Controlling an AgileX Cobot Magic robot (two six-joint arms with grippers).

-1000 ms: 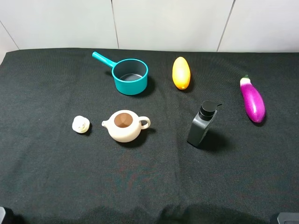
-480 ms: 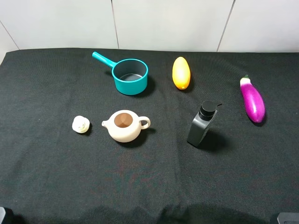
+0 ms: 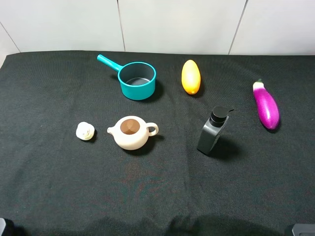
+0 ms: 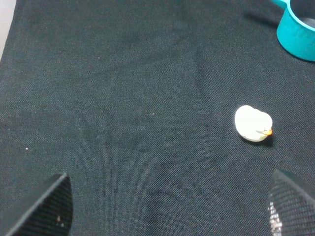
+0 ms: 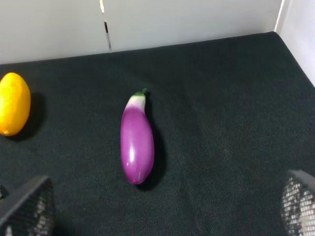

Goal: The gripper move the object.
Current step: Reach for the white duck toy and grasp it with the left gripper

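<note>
Teal saucepan (image 3: pixel 138 81) has a bare grey inside; teapot (image 3: pixel 130 132) is lidless. Wrist views alone reveal finger spread: left hand (image 4: pixel 167 211) apart, object (image 4: pixel 252 124) lying beyond it; right hand (image 5: pixel 165 206) apart.

The object (image 3: pixel 85 131) (image 4: pixel 252 124) is a small cream-white rounded lump with an orange speck, lying free on the black counter's (image 3: pixel 59 187) left part. The left tool (image 4: pixel 170 209), fingers spread wide, hangs apart from it.

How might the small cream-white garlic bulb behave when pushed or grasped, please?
The garlic bulb looks rounded, so it may roll or squirt free. It seems small, probably light. The black cloth likely damps sliding.
</note>
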